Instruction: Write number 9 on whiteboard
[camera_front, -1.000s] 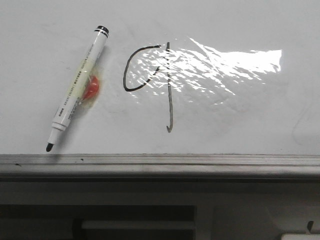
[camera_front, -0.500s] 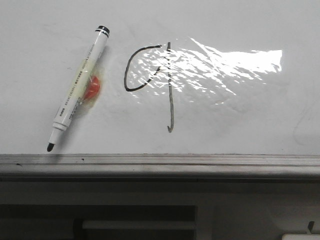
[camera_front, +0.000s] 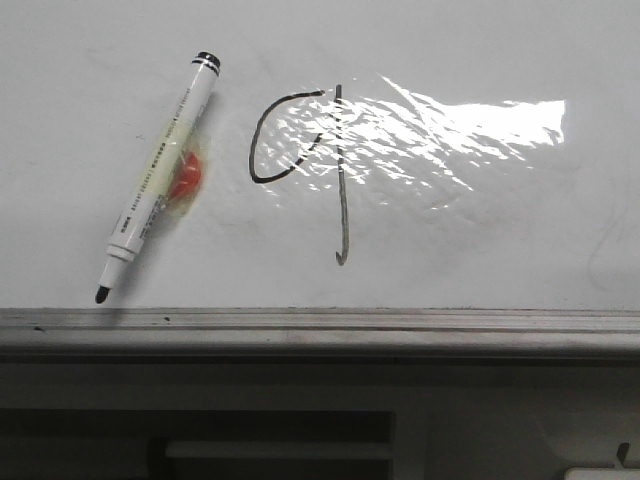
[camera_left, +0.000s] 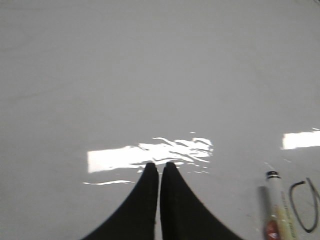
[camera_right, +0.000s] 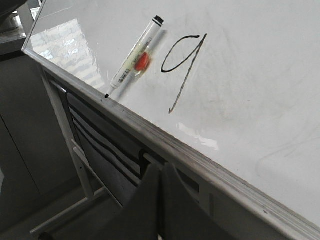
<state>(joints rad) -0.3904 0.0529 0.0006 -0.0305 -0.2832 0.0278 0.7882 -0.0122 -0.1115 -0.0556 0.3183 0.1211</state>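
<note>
Number 9 (camera_front: 338, 175), thin black hooked stem

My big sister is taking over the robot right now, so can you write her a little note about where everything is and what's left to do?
Left tool: shut, empty, above bare whiteboard.
Right tool: shut, empty, off the board, beyond its grey edge rail.
The number 9 is drawn on the board: a curved loop and a long stem with a small hook. The loop's top does not quite meet the stem.
The marker lies uncapped on the board beside the 9, tip toward the rail, with an orange blob under it.
Done: writing, marker put down.
Left: nothing obvious, maybe capping the marker; no cap shows.
</note>
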